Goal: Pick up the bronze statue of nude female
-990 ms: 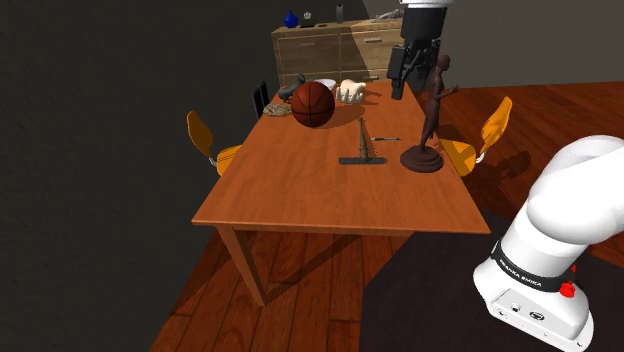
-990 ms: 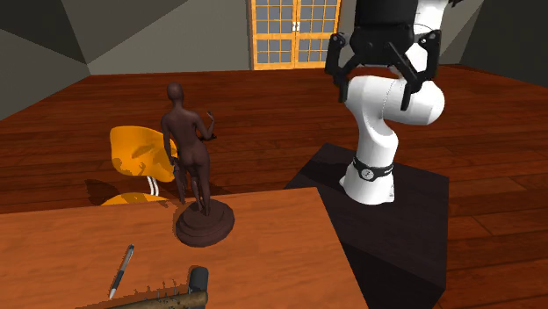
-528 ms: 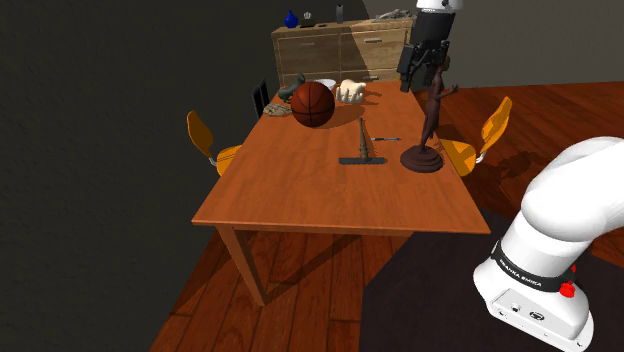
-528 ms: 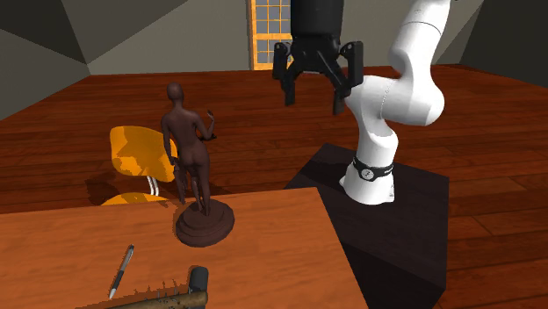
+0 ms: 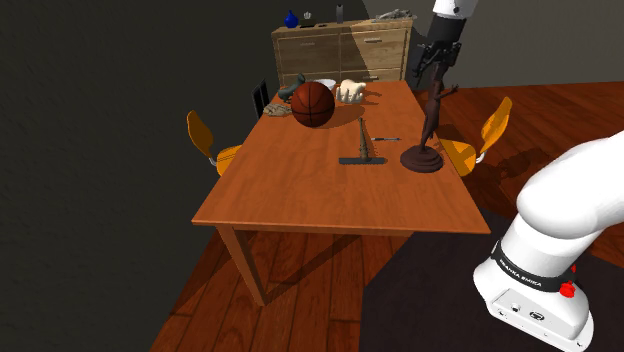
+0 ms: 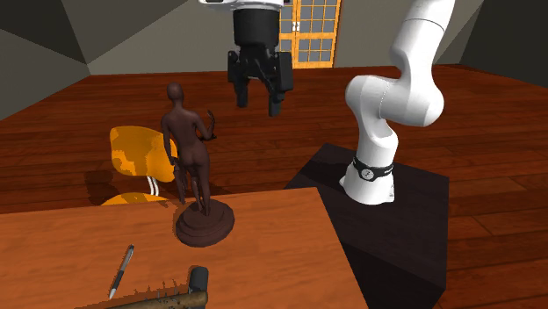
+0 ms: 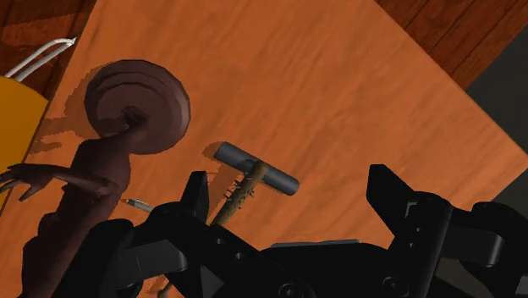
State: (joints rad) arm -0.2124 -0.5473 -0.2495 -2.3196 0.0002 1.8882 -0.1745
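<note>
Your gripper (image 6: 257,101) is hanging in the air with its two black fingers standing apart and clasping nothing. In the second exterior view it is hovering up beside the head of the dark brown statue of a nude woman (image 6: 189,154), off to that view's right and not touching the figure. The statue is standing upright on its round base on the wooden table (image 5: 330,190), near the edge where an orange chair (image 6: 136,158) is sitting just beyond it. Through the wrist camera you are seeing the statue off to one side of the spread fingers, while a grey-headed tool (image 7: 254,169) is lying on the tabletop in the gap between them. A pen (image 6: 121,270) is lying near the statue's base, and a basketball (image 5: 313,103) is resting farther along the table.
</note>
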